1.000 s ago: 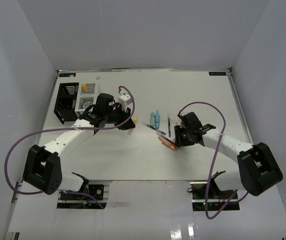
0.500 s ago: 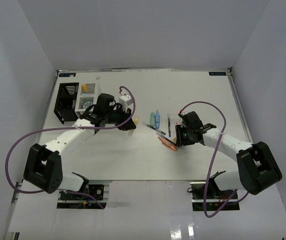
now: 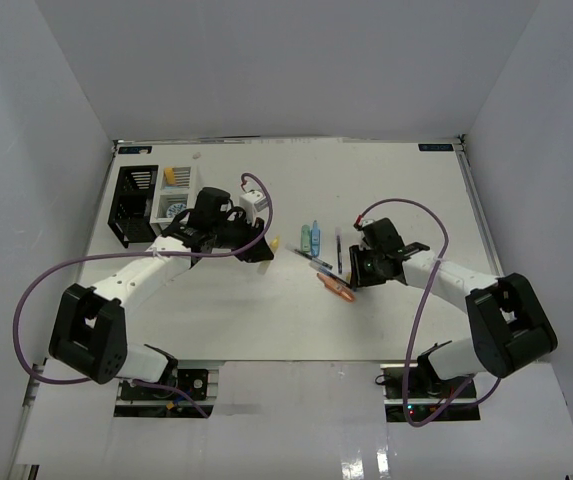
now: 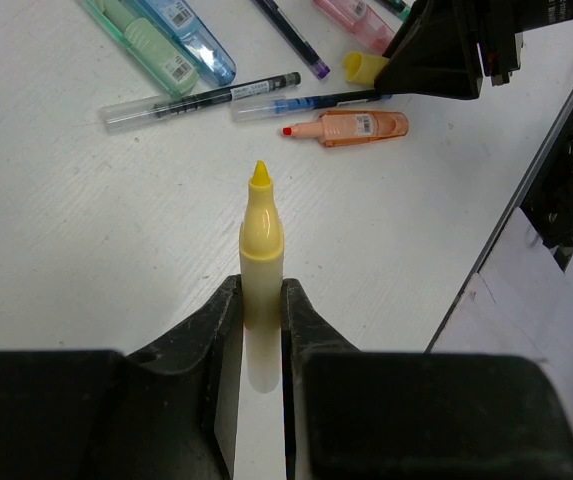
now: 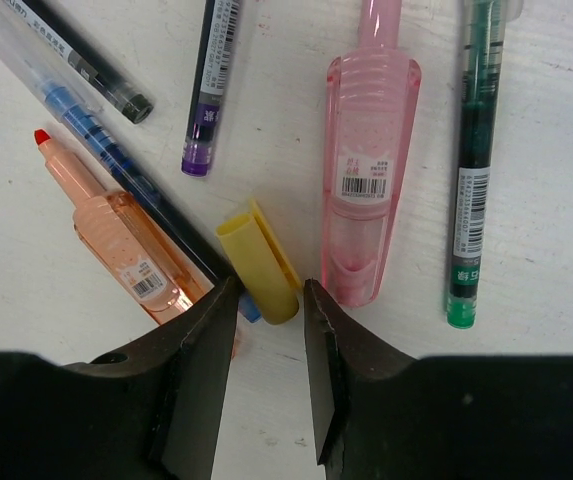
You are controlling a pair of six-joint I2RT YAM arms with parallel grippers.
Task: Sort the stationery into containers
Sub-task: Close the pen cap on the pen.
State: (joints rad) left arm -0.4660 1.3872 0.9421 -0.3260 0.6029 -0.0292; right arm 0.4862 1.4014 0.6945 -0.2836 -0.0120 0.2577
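The right claw [image 5: 264, 300] hangs low over the counter [image 5: 546, 300] with its fingers spread. The yellow cap [image 5: 258, 262] lies loose at 12 o'clock of the gap, its near end just between the two fingertips. In the right wrist view the cap's long axis runs from 11 o'clock to 5 o'clock, so it sits askew to the claw's closing line, which runs 9 to 3. The pink marker [image 5: 371, 170] lies just beside the cap at 3 o'clock and the orange marker [image 5: 126, 235] at 9 o'clock. The end of a blue pen [image 5: 66, 100] shows at the cap's near end.

The left claw [image 4: 263, 300] is pinching the uncapped yellow marker [image 4: 262, 230] by its barrel, with the tip pointing to 12 o'clock, toward the loose pile. From above, this claw sits at 9 o'clock of the pile. The white organizer [image 3: 173, 195] lies at 10 o'clock from it, and the black organizer [image 3: 134, 205] is at that one's 9 o'clock side.

The right arm is plainly the nearer to the cap. Closing as it stands would likely catch the cap at a slant, and the fingers may nudge the pink or orange marker.
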